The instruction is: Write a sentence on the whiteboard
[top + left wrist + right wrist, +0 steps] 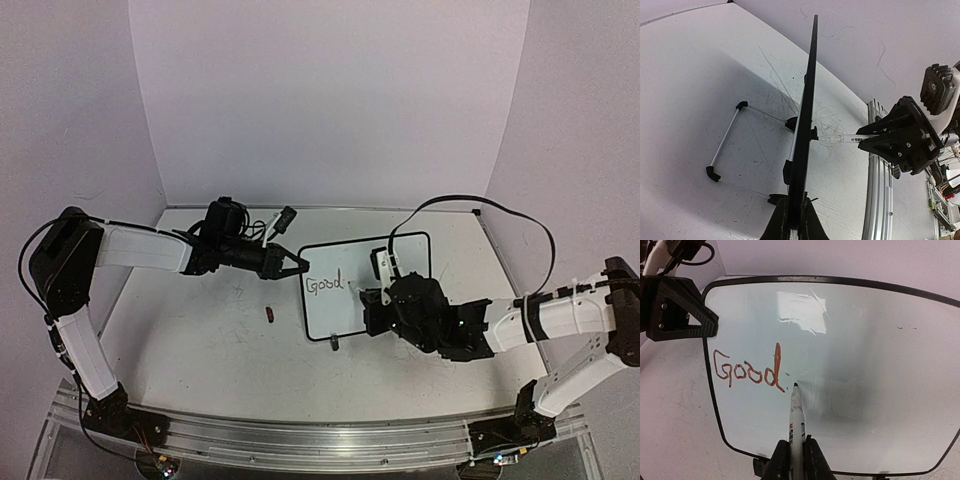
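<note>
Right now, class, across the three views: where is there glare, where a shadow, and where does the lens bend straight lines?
Right wrist view: a glare patch on the whiteboard above the word Good, a grey shadow right of the marker tip. Left wrist view: the table edge bows, wide-lens bending. Top view: soft, slightly blurred, no glare.

Top view: right end effector [372, 300] hides whiteboard's [325, 315] lower-right corner — small red obj [272, 314] too small to ID.
</note>
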`<state>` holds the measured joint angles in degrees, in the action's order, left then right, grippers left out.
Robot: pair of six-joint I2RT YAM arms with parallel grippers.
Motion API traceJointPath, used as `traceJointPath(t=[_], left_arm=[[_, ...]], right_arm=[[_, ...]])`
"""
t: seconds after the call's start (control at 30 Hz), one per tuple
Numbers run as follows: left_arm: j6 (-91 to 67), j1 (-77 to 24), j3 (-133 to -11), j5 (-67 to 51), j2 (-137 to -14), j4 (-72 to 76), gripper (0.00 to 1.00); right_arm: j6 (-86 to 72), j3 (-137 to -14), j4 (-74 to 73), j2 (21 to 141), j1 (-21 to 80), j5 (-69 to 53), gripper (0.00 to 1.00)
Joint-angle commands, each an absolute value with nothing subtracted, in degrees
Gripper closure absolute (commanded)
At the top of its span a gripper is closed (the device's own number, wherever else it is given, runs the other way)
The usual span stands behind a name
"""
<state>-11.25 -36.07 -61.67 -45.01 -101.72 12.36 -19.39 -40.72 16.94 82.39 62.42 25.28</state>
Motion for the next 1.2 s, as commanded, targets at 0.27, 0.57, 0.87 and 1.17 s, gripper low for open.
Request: traceJointPath(t=[0.27, 0.57, 0.87, 1.17], left_arm=[[-9.3, -36.4, -61.4, -41.4, -101.4, 8.6, 1.00], [-9.3, -36.4, -61.4, -41.5, -101.3, 8.6, 1.00], [-9.4, -36.5, -61.4, -41.7, -101.5, 8.6, 1.00], [-9.4, -36.5, -61.5, -41.8, -101.7, 8.6, 1.00]], right_arm=[[-20.1, -43.6, 18.3, 84.1, 61.7, 27.1, 1.00], [-21.6, -43.0, 17.7, 83.9, 61.3, 28.4, 1.00], [-23.1, -42.3, 16.2, 82.4, 61.2, 30.6, 1.00], [-22.0, -42.3, 17.4, 82.2, 61.1, 31.0, 1.00]])
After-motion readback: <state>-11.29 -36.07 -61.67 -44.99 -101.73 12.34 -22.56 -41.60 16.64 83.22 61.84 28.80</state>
